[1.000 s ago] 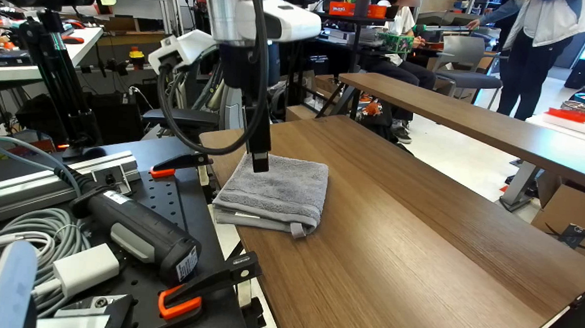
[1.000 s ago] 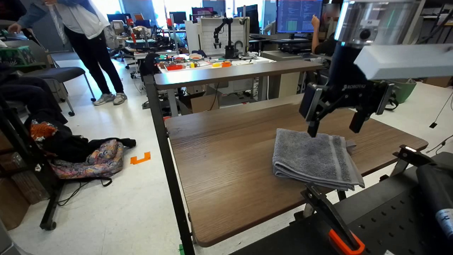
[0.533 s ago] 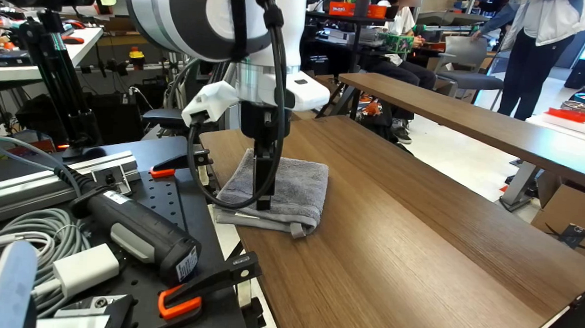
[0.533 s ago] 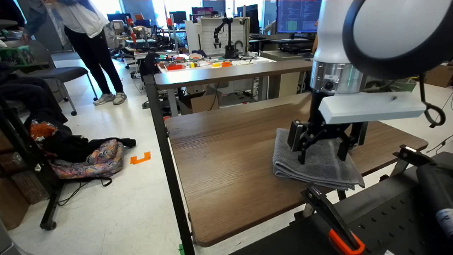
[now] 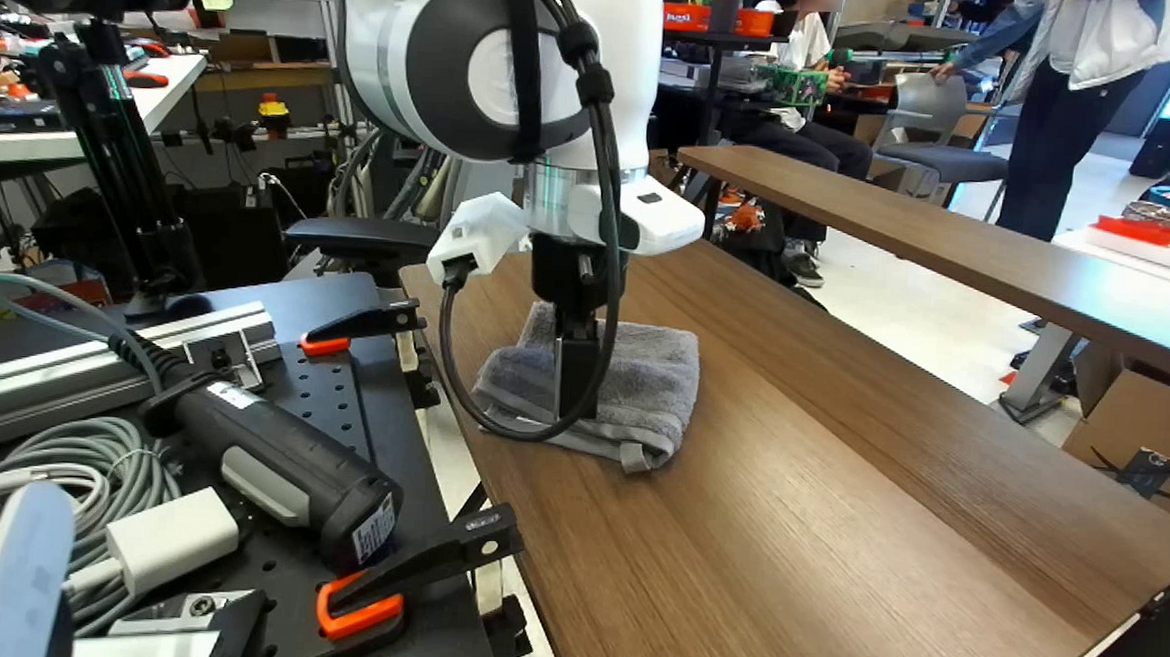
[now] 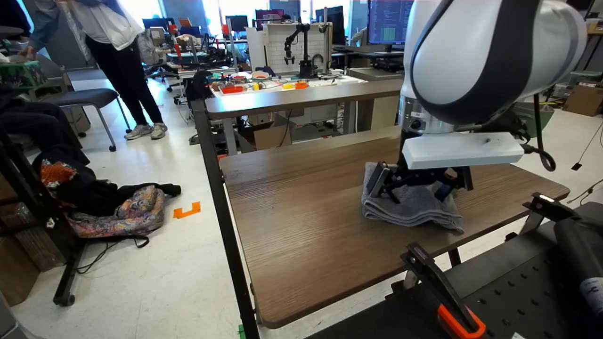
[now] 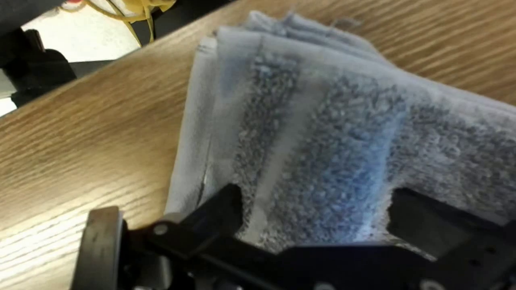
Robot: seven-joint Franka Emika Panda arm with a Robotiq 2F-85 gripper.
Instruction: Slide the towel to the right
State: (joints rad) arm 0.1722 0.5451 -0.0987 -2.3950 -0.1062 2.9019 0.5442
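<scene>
Two fingertips [image 7: 225,205] of your end effector [image 7: 316,205] appear to rest on the towel [image 6: 412,207] from above, spread well apart, with no pinch on the cloth showing. That towel lies folded on the worktop [image 6: 306,212], just inside the worktop's long edge on the side of the black bench [image 5: 341,396]. Dragging by pressure looks like your step, so judge the push with care: too light, and the tips may skate over the pile; too heavy, and the upper layers will likely bunch while the lower ones lag. Travel level with the worktop, and settle first whose right is meant. Mind the corner nearest the worktop's edge, which could droop over. The surface should help you: wood-grained, smooth-looking, shiny where light falls, it will probably let cloth glide. On the worktop's bench side you have two black clamps [image 5: 445,552] with orange handles near the edge; a raised shelf [image 5: 950,240] runs along its opposite side, and a person [image 6: 123,66] in dark trousers stands well apart from it.
</scene>
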